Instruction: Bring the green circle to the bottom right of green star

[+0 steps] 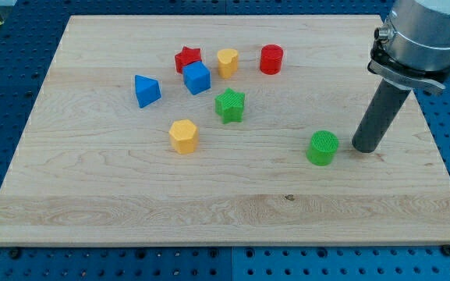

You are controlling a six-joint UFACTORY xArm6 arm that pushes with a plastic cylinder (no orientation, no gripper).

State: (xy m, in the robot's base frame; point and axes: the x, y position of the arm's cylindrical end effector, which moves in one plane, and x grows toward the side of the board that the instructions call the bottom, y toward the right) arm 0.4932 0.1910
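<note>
The green circle (322,147) is a short green cylinder on the wooden board (131,203), right of centre. The green star (230,104) stands near the board's middle, up and to the left of the circle. My tip (364,147) rests on the board just right of the green circle, a small gap apart from it. The dark rod rises from there to the grey arm at the view's top right.
A red star (187,58), a blue cube (196,77), a yellow heart-like block (227,62) and a red cylinder (271,58) cluster above the green star. A blue triangular block (147,90) and a yellow hexagon (183,135) lie to its left.
</note>
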